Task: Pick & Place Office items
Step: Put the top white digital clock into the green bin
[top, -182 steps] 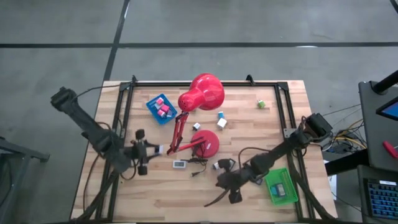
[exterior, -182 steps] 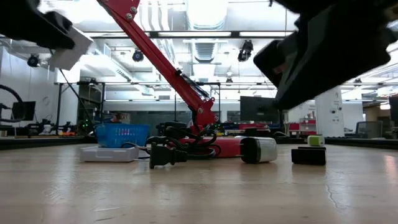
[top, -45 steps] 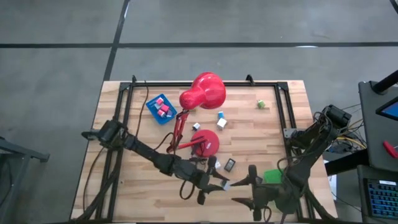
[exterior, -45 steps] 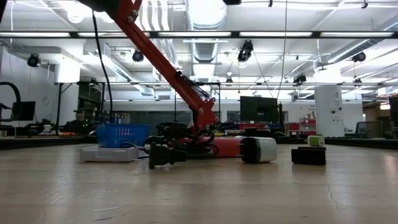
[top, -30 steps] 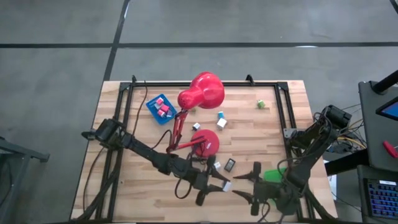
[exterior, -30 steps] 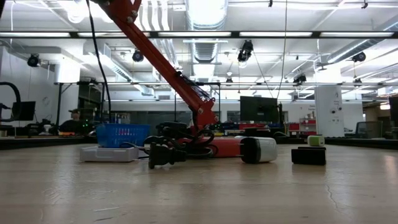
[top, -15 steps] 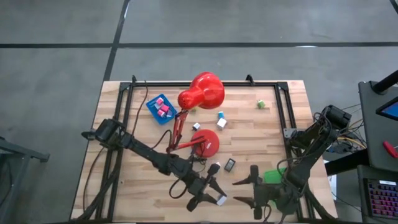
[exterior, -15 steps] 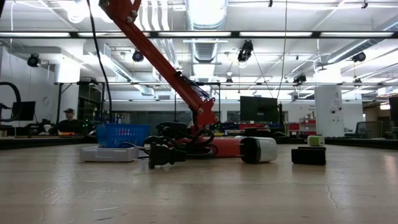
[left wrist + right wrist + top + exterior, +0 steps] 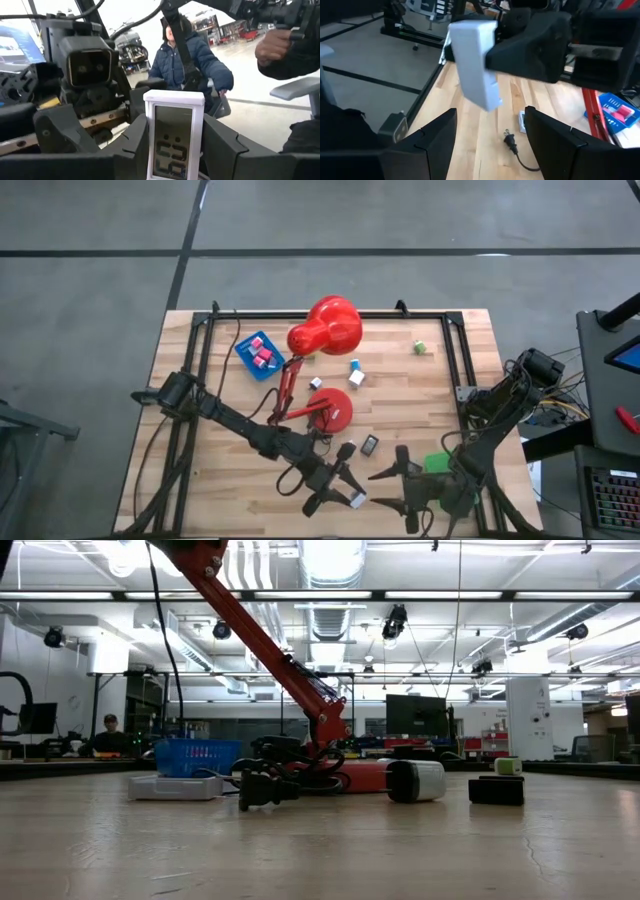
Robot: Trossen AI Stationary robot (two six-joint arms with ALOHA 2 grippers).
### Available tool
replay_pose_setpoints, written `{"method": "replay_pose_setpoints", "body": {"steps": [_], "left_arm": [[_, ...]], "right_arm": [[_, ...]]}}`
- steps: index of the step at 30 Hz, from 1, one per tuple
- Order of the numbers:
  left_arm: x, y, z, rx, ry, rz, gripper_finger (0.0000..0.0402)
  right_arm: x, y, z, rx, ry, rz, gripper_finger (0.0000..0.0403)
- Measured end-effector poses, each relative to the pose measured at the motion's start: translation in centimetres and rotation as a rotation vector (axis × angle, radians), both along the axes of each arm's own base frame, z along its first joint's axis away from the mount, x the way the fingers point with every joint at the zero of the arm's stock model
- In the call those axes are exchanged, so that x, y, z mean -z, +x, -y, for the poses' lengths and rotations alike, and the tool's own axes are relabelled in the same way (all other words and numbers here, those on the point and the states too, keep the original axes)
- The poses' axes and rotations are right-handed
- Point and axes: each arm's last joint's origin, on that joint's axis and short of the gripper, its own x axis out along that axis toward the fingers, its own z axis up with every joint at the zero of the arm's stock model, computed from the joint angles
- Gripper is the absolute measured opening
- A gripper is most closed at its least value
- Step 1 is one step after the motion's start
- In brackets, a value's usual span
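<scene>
One white display [image 9: 174, 139], upright, left-held

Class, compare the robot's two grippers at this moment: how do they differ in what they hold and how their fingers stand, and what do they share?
The left gripper is shut on a white display device, held upright between its fingers; the right gripper holds nothing. The left gripper's fingers press the device's sides, while the right gripper's fingers stand spread apart. Shared: both are raised at the table's near edge, pointing at each other, the device between them.
</scene>
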Motion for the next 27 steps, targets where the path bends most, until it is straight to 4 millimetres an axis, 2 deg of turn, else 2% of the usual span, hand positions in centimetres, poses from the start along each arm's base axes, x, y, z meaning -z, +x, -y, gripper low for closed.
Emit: {"method": "replay_pose_setpoints", "body": {"steps": [27], "left_arm": [[0.2,0.6,-1.3,-0.026,-0.006,-0.001,0.0135]], "right_arm": [[-0.3,1.9,1.2,-0.061,0.040,-0.001,0.0227]]}}
